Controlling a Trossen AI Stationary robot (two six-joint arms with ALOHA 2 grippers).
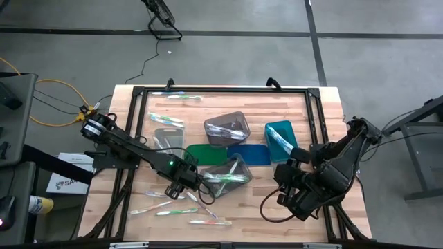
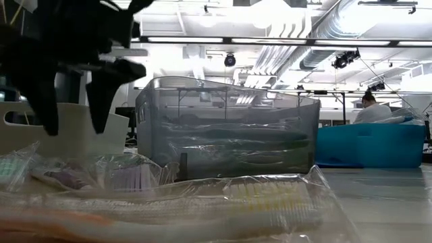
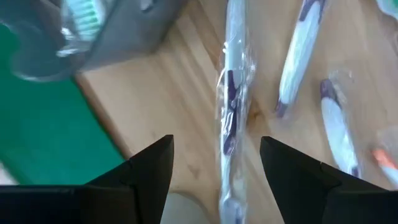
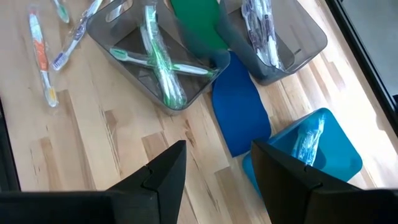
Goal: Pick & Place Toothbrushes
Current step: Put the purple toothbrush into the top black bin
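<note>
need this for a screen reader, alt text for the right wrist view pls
The right gripper hangs open above a wooden table, holding nothing. Beyond it, a grey bin holds green toothbrushes; a teal bin sits beside green and blue mats.

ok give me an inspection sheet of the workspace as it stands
surface: wooden table, black frame round it
job's things: wrapped toothbrushes loose at the near left edge; green ones in the grey bin
clutter: green mat, blue mat
grippers: left claw open over a purple toothbrush; right claw open, empty, near the blue mat
cables: yellow cable left of the table
surroundings: grey floor, person far off in the low view
</note>
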